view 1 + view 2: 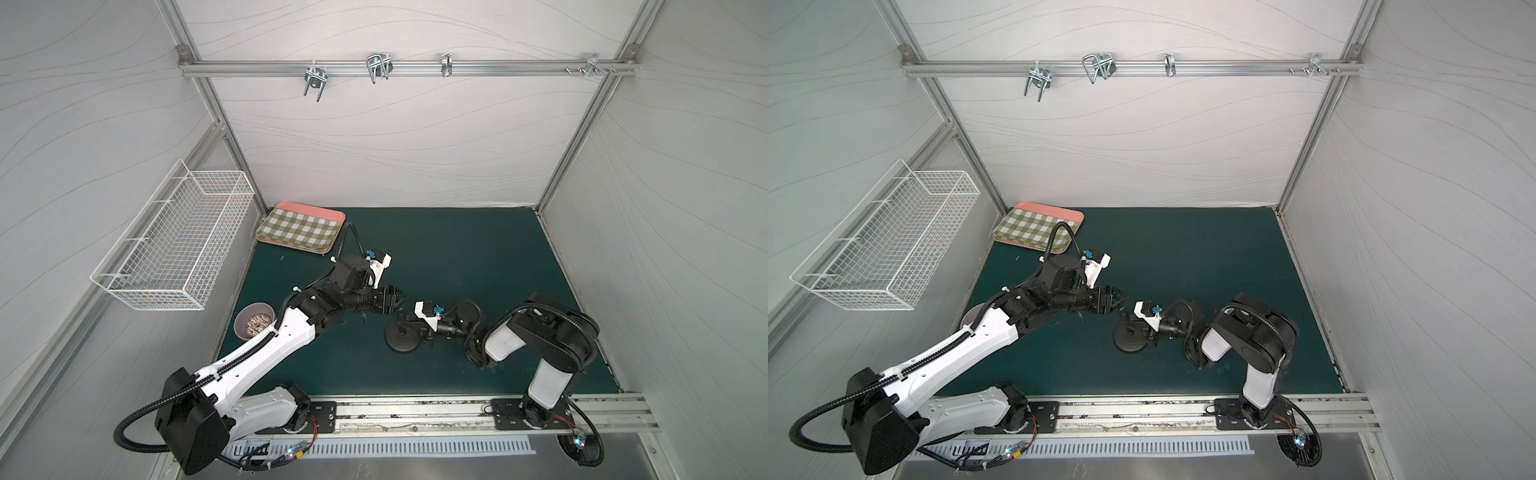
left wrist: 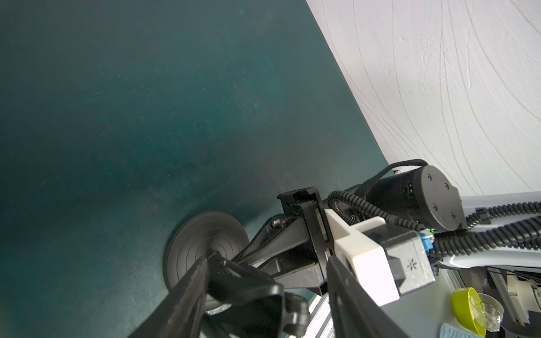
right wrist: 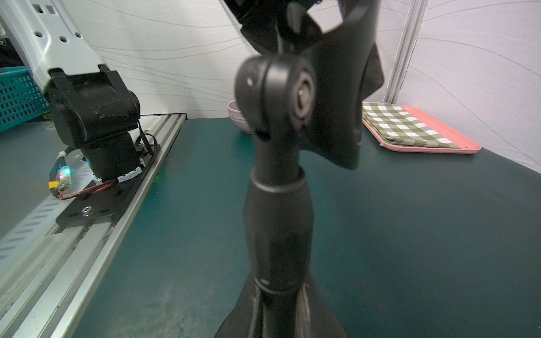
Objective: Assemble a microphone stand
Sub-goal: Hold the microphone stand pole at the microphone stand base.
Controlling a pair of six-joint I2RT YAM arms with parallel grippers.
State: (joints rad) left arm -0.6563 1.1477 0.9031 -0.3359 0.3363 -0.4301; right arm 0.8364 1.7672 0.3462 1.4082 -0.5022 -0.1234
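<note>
The microphone stand is upright on the green mat. Its round base (image 1: pixel 400 341) (image 1: pixel 1130 343) (image 2: pixel 199 234) lies flat, and the rod (image 3: pixel 278 228) rises from its middle. The U-shaped clip (image 3: pixel 336 117) (image 2: pixel 248 281) tops the rod. My right gripper (image 1: pixel 406 329) (image 1: pixel 1137 330) (image 3: pixel 279 304) comes in low from the right and is shut on the rod just above the base. My left gripper (image 1: pixel 400 302) (image 1: pixel 1121 301) (image 2: pixel 269 259) hovers over the stand, open. The clip sits between its fingers (image 2: pixel 190 292), touching one of them, with a gap to the other.
A pink tray (image 1: pixel 328 214) with a checked cloth lies at the back left. A bowl (image 1: pixel 253 326) sits by the left arm. A white wire basket (image 1: pixel 174 249) hangs on the left wall. The metal rail (image 1: pixel 415 409) runs along the mat's front edge.
</note>
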